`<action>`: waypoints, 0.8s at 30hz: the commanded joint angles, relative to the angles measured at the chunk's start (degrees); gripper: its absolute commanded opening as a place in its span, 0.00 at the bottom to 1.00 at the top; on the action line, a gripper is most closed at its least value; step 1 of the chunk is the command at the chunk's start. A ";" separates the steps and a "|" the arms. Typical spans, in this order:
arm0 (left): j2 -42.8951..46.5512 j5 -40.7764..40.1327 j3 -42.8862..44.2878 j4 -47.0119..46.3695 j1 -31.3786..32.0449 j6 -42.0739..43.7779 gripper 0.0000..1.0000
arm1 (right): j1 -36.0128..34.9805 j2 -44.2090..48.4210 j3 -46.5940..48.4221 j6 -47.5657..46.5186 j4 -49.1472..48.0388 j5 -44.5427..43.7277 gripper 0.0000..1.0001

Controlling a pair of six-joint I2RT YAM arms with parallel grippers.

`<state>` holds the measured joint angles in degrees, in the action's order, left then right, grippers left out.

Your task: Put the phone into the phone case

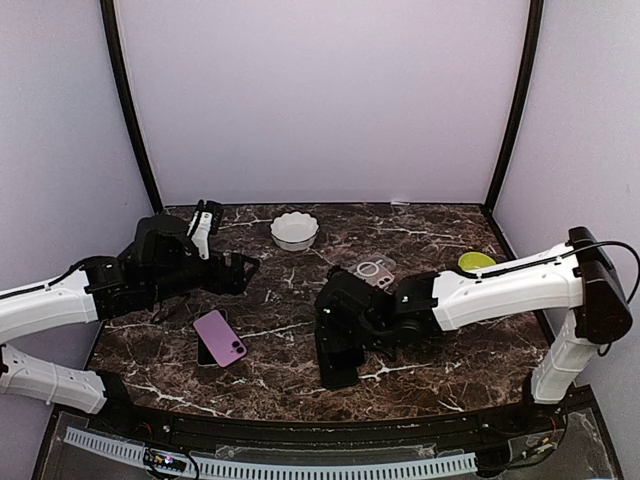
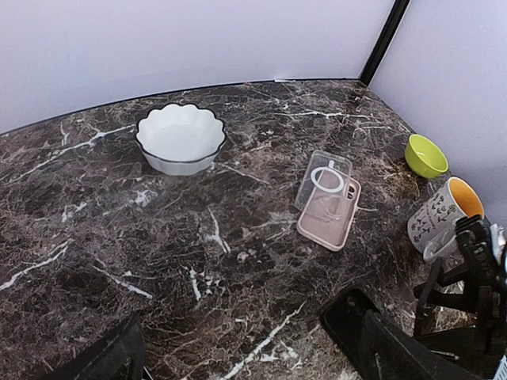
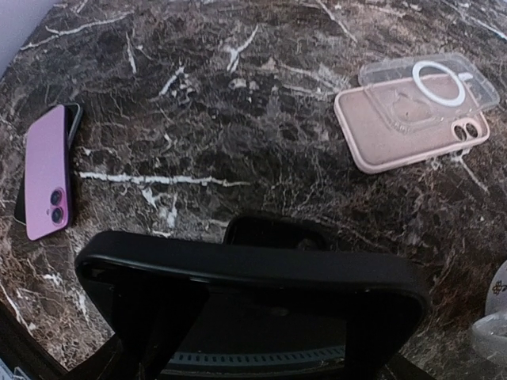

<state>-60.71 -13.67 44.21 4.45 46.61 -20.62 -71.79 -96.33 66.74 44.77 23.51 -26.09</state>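
While the right gripper [image 1: 338, 355] grips the black case [image 3: 245, 273], the empty, wide-open left gripper [image 1: 240, 272] should take the purple phone [image 1: 220, 338], lying flat on the near side of the white bowl [image 1: 294, 230], by its long edges.

Bright, even light; soft faint shadows; wrist views' near foreground seems slightly blurred

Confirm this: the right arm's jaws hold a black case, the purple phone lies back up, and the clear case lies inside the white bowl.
No: the left wrist view shows the clear case partly over the pink case, apart from the white bowl. The rest stands: the right arm's jaws hold the black case; the purple phone lies back up.
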 commanded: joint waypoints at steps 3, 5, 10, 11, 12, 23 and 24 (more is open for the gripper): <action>5.68 3.53 -1.38 3.81 -0.29 -1.62 0.97 | -2.10 -6.20 5.00 6.08 3.26 -0.93 0.00; 6.77 3.60 -2.85 3.72 -0.34 -2.58 0.97 | -2.13 -7.94 7.00 7.17 5.03 -1.18 0.00; 7.73 3.16 -5.74 2.52 -0.29 -4.79 0.97 | -1.87 -10.49 9.38 9.69 8.41 -1.67 0.00; 7.72 3.06 -6.27 1.91 -0.29 -4.83 0.97 | -1.77 -10.87 9.82 9.58 8.75 -1.42 0.00; 7.56 2.91 -6.47 1.59 -0.34 -4.77 0.97 | -1.49 -11.29 10.40 9.43 9.21 -1.10 0.00; 6.56 1.51 -6.67 0.97 -0.29 -3.20 0.97 | 1.00 -13.87 11.56 12.57 12.75 3.85 0.00; 6.52 1.48 -6.74 0.95 -0.29 -3.16 0.97 | 1.23 -14.29 11.18 12.65 12.54 4.57 0.00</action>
<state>-54.08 -11.46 38.09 6.33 46.61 -24.36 -71.22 -109.47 76.44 55.09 34.37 -23.66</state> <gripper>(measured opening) 0.970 0.724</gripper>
